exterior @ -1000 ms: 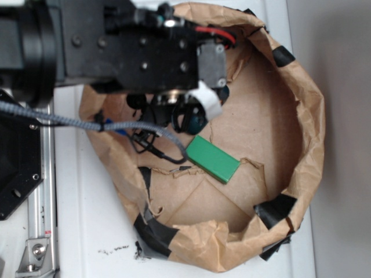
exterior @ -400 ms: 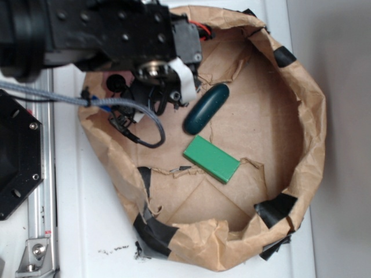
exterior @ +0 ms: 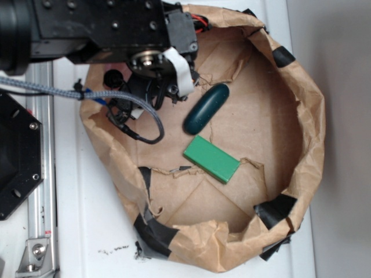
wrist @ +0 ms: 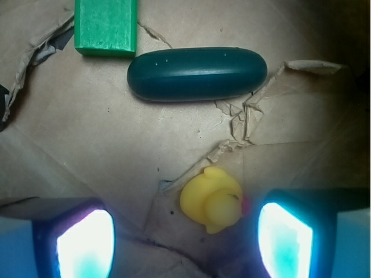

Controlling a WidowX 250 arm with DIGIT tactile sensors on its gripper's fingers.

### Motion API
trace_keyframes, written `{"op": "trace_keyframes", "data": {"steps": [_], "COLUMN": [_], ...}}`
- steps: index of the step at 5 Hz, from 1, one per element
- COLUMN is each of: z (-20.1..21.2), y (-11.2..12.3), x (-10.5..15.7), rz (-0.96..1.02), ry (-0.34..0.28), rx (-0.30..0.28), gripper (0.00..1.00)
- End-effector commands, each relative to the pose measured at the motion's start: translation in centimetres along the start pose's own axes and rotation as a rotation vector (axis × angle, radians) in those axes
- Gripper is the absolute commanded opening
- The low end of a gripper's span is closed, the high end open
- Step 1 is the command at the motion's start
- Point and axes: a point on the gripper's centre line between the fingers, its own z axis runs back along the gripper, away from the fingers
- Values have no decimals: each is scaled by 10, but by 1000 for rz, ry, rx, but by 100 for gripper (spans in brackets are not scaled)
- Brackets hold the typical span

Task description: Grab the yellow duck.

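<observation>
Lining Up on the Duck

Sitting on creased brown paper inside the paper-walled bin (exterior: 313, 133), the yellow duck (wrist: 211, 200) lies between the spread fingers (wrist: 87, 243) of the hand (wrist: 185, 240), nearer the right one and untouched. A good grasp probably means centring first, then descending and closing gently, since the rounded, smooth body could squirt sideways. Beyond it lie a glossy dark-teal capsule (wrist: 197, 73) and a flat-faced green block (wrist: 106, 26), well apart from the duck.

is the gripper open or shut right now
Open. In the wrist view the gripper has its two fingers set wide apart, with the yellow duck lying between them, nearer one finger and not yet squeezed.
</observation>
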Motion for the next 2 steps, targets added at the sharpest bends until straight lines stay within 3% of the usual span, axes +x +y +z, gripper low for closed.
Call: {"op": "trace_keyframes", "data": {"steps": [1, 2], "z": [9, 15], "y": [6, -12], "x": [0, -4], "rz": [-1, 22], "ry": [-19, -163], "rx": [48, -5], "gripper": [100, 100]}}
